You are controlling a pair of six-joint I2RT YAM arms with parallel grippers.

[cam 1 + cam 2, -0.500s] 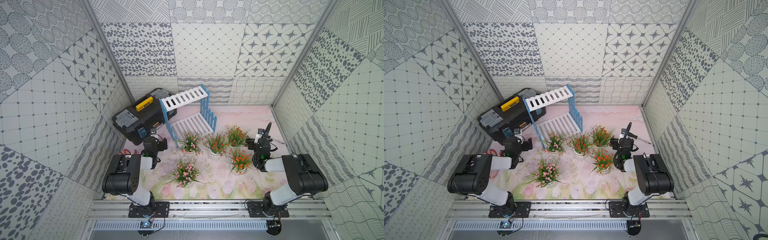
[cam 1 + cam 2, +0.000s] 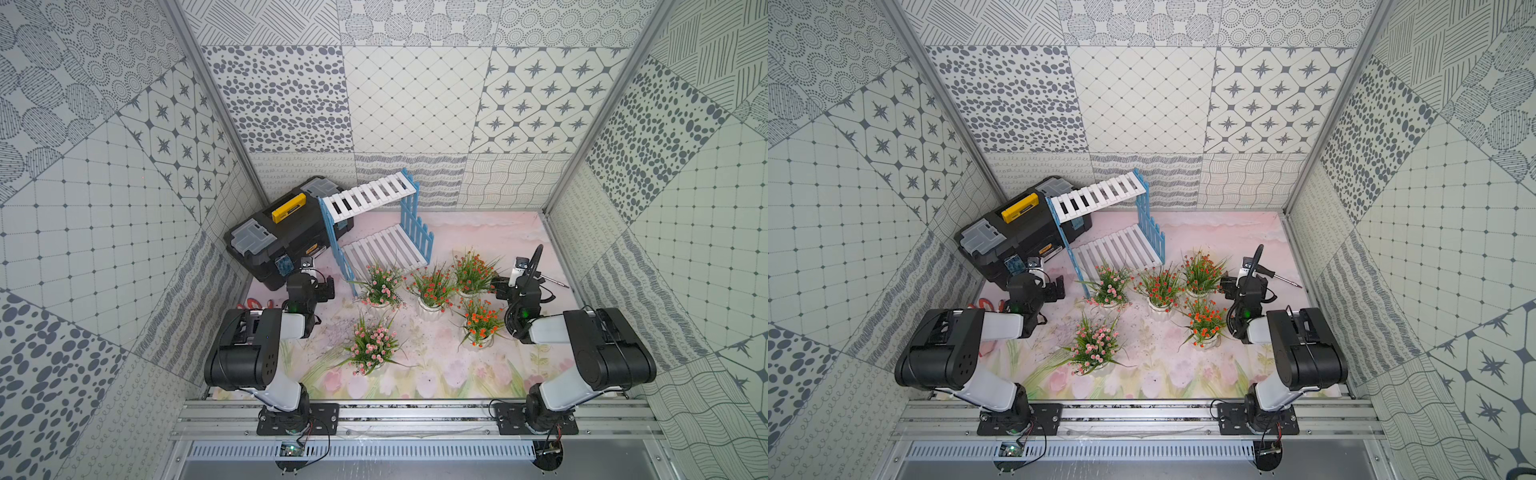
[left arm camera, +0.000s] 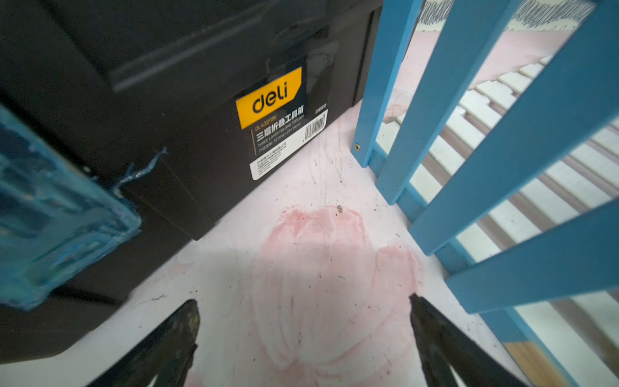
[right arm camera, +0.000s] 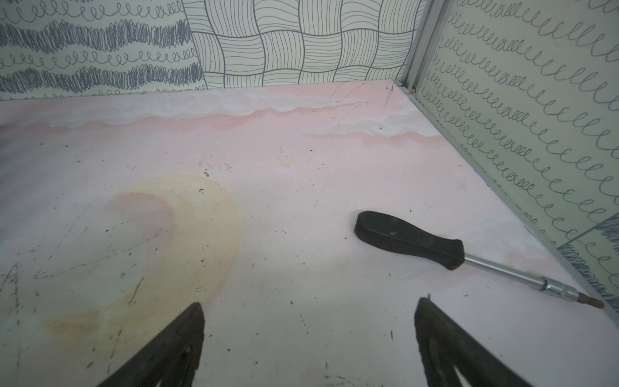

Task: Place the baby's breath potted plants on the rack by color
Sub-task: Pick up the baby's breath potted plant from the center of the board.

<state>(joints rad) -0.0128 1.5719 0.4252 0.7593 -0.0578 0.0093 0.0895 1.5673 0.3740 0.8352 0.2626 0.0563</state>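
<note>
While both arms sat low on the bench (image 2: 436, 376), I logged the hazards.

Far left: black toolbox (image 2: 286, 241), touching or just beside the rack (image 2: 374, 199); I could not tell which. Left end effector (image 3: 303, 300) spread wide and empty, nosed toward the gap between them. A careless swing from there could have clipped the blue side frame and shifted the light rack.

Both shelves were bare; all five plants stood on the bench in front. Rear pink plant (image 2: 380, 284) sat just beside the rack's front leg, so its leaves might have snagged the pickets on the lift. Front pink plant (image 2: 372, 347) stood apart, the easier pick.

Centre orange-red plant (image 2: 432, 286), rear orange-red plant (image 2: 471, 268) and front orange-red plant (image 2: 480, 322) crowded together, foliage overlapping. Pulling one could have tipped a neighbour.

Right end effector (image 4: 310, 302) was likewise wide and empty, close to that cluster. Screwdriver (image 4: 412, 239) lay near the wall, trouble only if swept.
</note>
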